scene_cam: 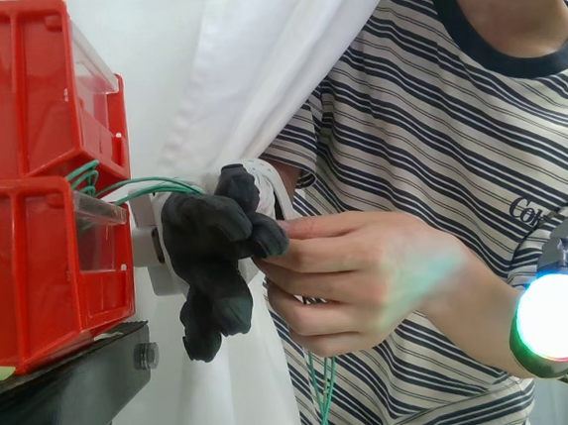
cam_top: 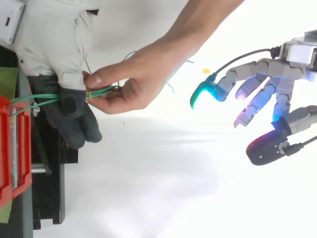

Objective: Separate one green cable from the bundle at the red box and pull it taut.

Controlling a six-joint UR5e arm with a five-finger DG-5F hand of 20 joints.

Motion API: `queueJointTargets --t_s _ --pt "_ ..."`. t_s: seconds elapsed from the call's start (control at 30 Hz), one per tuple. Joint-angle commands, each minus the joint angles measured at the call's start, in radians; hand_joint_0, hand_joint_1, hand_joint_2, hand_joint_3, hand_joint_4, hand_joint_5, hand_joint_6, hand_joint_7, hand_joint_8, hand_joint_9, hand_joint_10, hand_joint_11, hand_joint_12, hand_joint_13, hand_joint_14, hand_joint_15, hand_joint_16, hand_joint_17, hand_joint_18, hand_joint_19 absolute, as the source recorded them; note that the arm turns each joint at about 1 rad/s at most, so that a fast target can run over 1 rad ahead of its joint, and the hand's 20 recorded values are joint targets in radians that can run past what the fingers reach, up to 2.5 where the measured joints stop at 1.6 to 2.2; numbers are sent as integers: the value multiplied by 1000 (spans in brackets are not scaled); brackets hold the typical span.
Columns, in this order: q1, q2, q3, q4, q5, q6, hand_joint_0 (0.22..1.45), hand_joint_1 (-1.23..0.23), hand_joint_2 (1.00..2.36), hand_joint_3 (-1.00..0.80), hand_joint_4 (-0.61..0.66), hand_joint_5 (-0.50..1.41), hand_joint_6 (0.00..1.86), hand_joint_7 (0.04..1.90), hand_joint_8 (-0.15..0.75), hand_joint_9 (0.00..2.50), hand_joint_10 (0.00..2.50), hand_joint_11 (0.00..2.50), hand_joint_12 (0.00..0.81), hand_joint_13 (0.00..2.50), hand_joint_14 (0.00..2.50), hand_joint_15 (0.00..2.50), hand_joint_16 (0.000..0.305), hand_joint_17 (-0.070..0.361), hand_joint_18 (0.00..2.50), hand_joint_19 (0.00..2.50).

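Several green cables (scene_cam: 148, 191) run out from between the stacked red boxes (scene_cam: 34, 195) at the left. A person grips the bundle (cam_top: 34, 98) right beside the box with a black-gloved hand (cam_top: 67, 106). Their bare hand (cam_top: 133, 84) pinches the strands just past the glove. Loose cable ends hang down below the bare hand (scene_cam: 325, 398). My hand (cam_top: 277, 79) hovers well to the right of the bundle, apart from it, open with spread fingers and nothing in it. One glowing fingertip (scene_cam: 552, 318) of it shows at the right edge of the side view.
The red boxes rest on a black stand (scene_cam: 61, 391). The person in a striped shirt (scene_cam: 435, 120) leans in past the white curtain (scene_cam: 251, 66), their forearm (cam_top: 198, 25) lying between my hand and the box.
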Motion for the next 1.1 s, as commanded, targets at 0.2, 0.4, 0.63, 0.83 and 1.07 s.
queueJointTargets --t_s 0.2,0.4,0.63,0.83,1.07 --pt "0 0 0 0 0 0 773 -704 1000 -500 309 -119 501 558 178 1603 0 0 251 1030 0 0 17 38 619 432" --pt "1 0 0 0 0 0 773 -720 1000 -500 292 -135 501 550 210 1460 0 0 233 976 0 0 19 43 582 456" --pt "0 0 0 -1 0 0 608 -683 1000 -500 250 -225 501 561 225 818 0 0 270 760 6 159 26 58 541 511" --pt "0 1 0 -1 0 0 585 -634 1000 -500 246 -217 501 589 226 794 0 0 278 783 8 207 24 54 611 529" --pt "0 0 0 0 -1 0 583 -628 1000 -500 274 -192 501 645 268 972 3 94 311 910 9 240 28 62 763 590"
